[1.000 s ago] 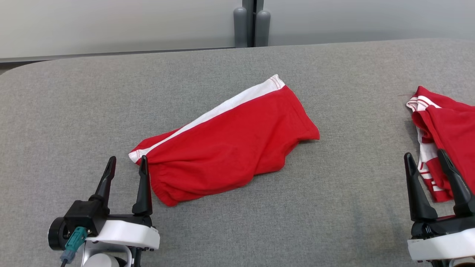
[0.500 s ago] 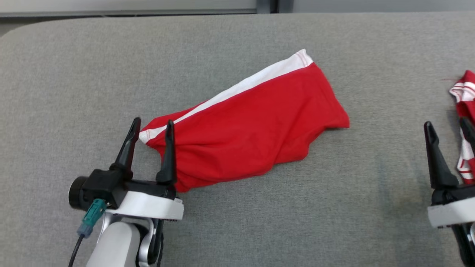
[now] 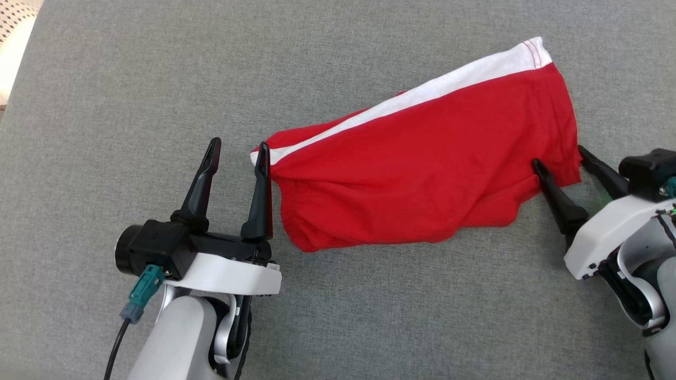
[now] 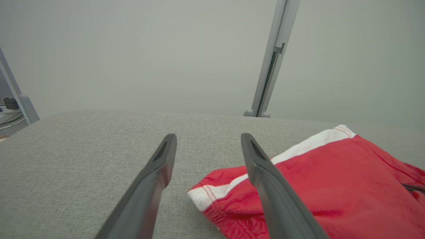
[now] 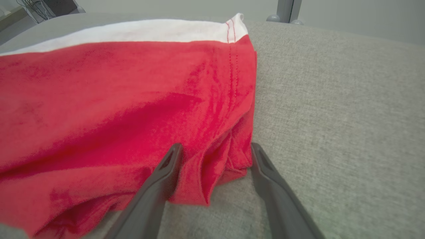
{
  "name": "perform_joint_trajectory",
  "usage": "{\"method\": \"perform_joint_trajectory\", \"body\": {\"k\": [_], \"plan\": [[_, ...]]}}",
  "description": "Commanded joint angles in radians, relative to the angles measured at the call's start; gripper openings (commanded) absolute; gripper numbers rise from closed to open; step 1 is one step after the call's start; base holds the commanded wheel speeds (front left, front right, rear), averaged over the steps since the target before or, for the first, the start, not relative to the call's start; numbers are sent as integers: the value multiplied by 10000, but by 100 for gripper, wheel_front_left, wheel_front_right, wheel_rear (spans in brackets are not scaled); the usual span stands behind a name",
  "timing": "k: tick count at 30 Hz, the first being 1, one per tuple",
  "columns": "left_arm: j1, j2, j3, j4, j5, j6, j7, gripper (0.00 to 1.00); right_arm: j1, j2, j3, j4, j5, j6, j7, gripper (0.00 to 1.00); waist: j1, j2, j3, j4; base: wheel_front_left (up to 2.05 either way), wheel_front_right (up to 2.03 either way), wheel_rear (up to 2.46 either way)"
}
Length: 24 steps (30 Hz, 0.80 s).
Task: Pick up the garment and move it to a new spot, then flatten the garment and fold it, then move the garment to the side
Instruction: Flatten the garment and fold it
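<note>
Fingers of right gripper spread wide, empty, straddling garment corner at 3 o'clock end. Left gripper released, just beside 9 o'clock end. Long axis 8-to-2 o'clock on grey table. Right arm likely nearer to grasp.

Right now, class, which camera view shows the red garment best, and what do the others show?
The head view: the whole red garment lies in frame, edge to edge. The left wrist view catches most of it, cut off at the frame's right and bottom; the right wrist view, close up, crops it at the frame's left.
</note>
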Motion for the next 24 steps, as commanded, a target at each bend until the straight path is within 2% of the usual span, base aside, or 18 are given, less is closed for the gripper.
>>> {"method": "perform_joint_trajectory", "body": {"k": [1, 4, 5, 6, 7, 14, 18, 24], "plan": [[-139, 18, -21, -53, -54, 50, -15, 100, -125, -97, 88, 246, 105, -2, 382, 100, 0, 0, 20, 58, 0, 0, 0], [-149, 15, -71, -65, -135, 131, -15, 100, -232, -35, 287, 469, 260, -2, 870, 100, 0, 0, -2, 82, 0, 0, 0], [-154, 16, -71, -62, -145, 155, -15, 100, -240, -16, 283, 495, 304, -1, 956, 42, 0, 0, -8, 78, 0, 0, 0], [-154, 16, -70, -66, -142, 161, -15, 100, -255, 38, 239, 499, 369, -1, 986, 9, 0, 0, -16, 66, 0, 0, 0], [-155, 14, -62, -78, -134, 178, -15, 100, -229, 55, 243, 522, 397, -1, 1082, 0, 0, 0, -25, 44, 0, 0, 0], [29, 15, 164, 17, 78, 128, -15, 100, 291, 516, -91, 205, 536, -5, 281, 0, 0, 0, -247, -397, 0, 0, 0], [128, 54, 366, 120, 247, 19, -14, 100, 1535, 1169, -653, -369, 552, -5, -535, 0, 0, 0, -522, -728, 0, 0, 0], [347, 251, 595, 160, 389, -51, -14, 100, 3112, 1943, -1331, -1168, 392, -4, -1211, 0, 0, 0, -799, -1212, 0, 0, 0]]}}
